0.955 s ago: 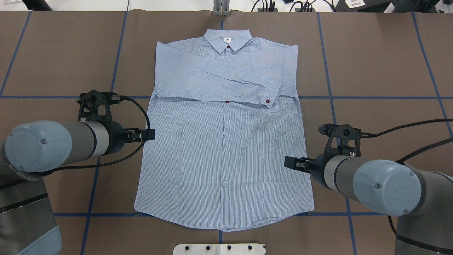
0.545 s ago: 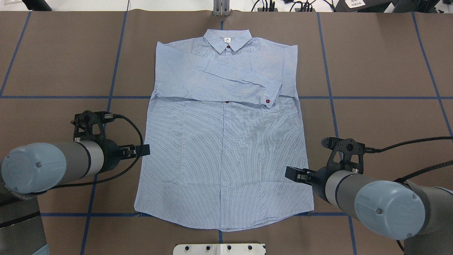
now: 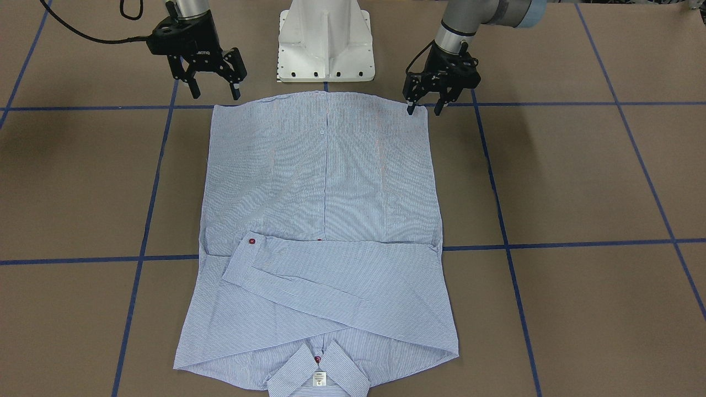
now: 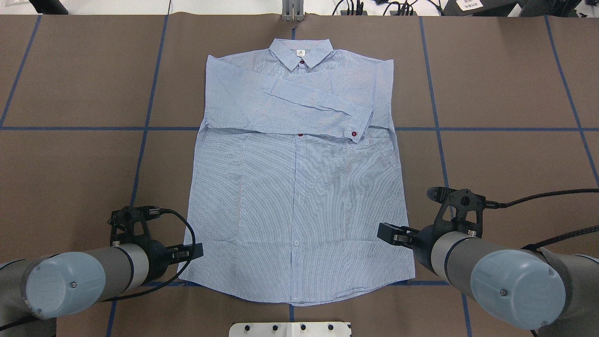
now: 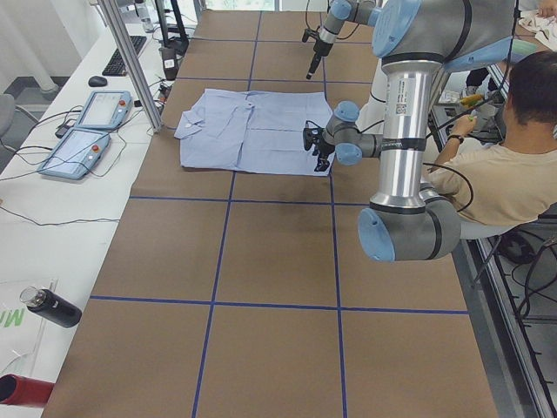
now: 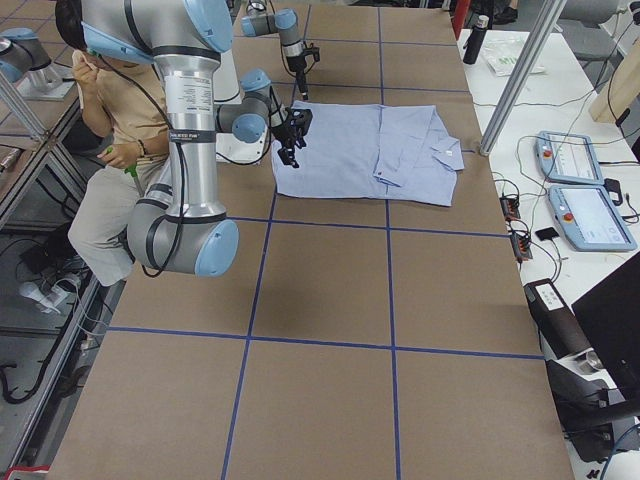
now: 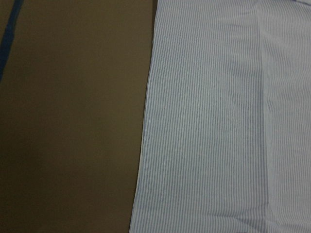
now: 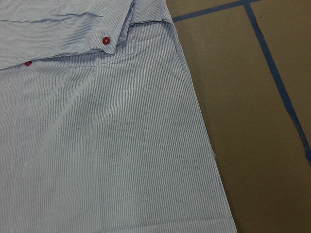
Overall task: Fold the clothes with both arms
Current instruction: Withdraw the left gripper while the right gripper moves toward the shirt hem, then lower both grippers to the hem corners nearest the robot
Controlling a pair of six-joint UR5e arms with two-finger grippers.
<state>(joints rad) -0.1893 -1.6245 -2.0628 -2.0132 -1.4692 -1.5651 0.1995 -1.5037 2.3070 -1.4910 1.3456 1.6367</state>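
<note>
The striped shirt (image 4: 295, 196) lies flat, front up, collar at the far side, both sleeves folded across the chest; a cuff with a red button (image 4: 354, 134) rests on top. My left gripper (image 3: 424, 109) is open over the shirt's (image 3: 325, 182) near hem corner on my left side. Open too, my right gripper (image 3: 215, 92) hangs just off the other hem corner. From overhead the left gripper (image 4: 194, 251) and right gripper (image 4: 386, 232) flank the lower hem. Both wrist views show only the shirt (image 7: 214, 121) (image 8: 97, 145) and the table, no fingers.
The white pedestal base (image 3: 325, 38) stands just behind the hem. Blue tape lines cross the brown table (image 4: 505, 93). A seated person (image 5: 487, 174) is behind the robot. Two control tablets (image 5: 87, 131) and a dark bottle (image 5: 52, 306) lie on the side bench.
Both arms have drawn back toward the robot along the shirt's sides, the left one much farther, from mid-body down to the hem corner. Both grippers stay open; the shirt has not moved.
</note>
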